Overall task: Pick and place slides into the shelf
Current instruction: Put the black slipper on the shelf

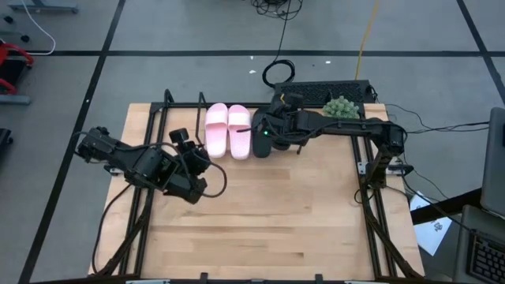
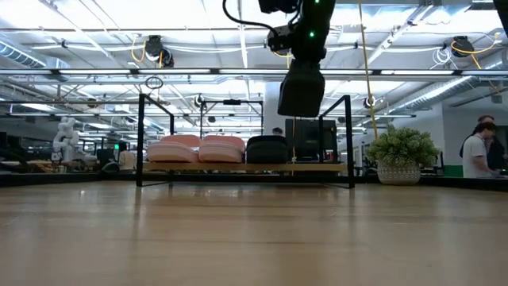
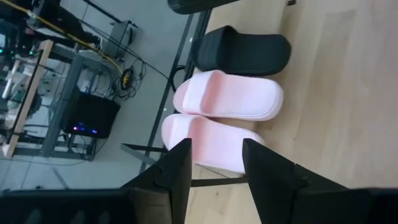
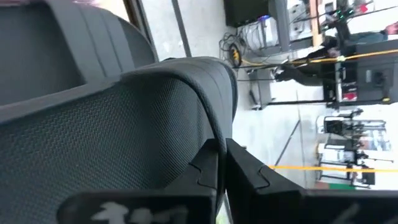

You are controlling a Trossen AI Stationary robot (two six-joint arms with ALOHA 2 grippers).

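right gripper [image 1: 272, 128] tips: buried in arm and black slide in the high view, contact point not readable
held black slide [image 4: 124, 124]: fills the left and lower middle of the right wrist view, cut off on the left and bottom edges; only strap and part of the sole show
held black slide, low view: hanging dark shape [image 2: 302, 89], top merges with the wrist
shelved black slide [image 1: 260, 144]: mostly under the right arm from above
near pink slide [image 3: 208, 144]: partly behind the left gripper's fingers [image 3: 177, 171]
left gripper, low view: out of frame
shelf [image 3: 149, 152]: only a few rods and part of the board in frame in the left wrist view
person [image 2: 479, 151]: cut by the frame edge, small
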